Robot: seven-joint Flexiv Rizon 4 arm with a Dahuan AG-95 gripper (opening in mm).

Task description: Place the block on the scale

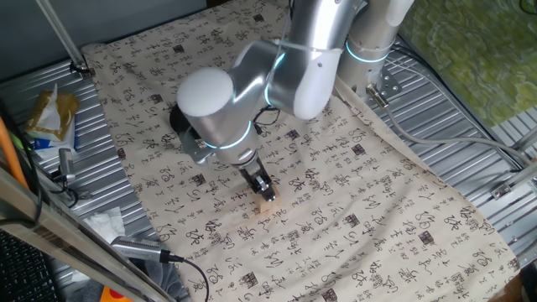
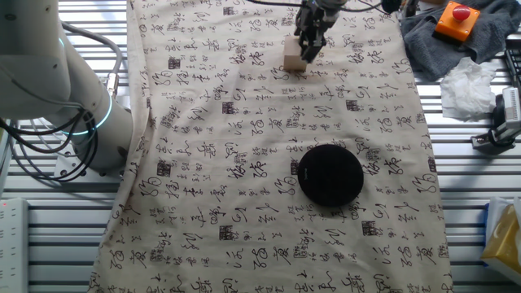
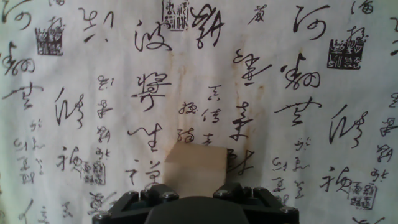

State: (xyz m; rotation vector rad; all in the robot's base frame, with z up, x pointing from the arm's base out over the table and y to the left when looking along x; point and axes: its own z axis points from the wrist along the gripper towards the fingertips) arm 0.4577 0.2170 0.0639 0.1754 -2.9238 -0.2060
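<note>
The block (image 1: 268, 205) is a small tan wooden cube resting on the printed cloth. It also shows in the other fixed view (image 2: 294, 59) and at the bottom centre of the hand view (image 3: 194, 167). My gripper (image 1: 265, 190) stands right over it, its fingers still above the cube; it also shows in the other fixed view (image 2: 308, 47). In the hand view the black jaw parts flank the cube, but the fingertips are hidden. The scale (image 2: 330, 174) is a flat black disc lying apart from the cube; in the first fixed view the arm mostly hides the scale (image 1: 178, 118).
A cream cloth with black calligraphy (image 2: 244, 122) covers the table. A grey rag with an orange box and red button (image 2: 454, 20) and crumpled white tissue (image 2: 468, 85) lie off the cloth's edge. A tissue packet and cables (image 1: 138, 248) lie beside the cloth.
</note>
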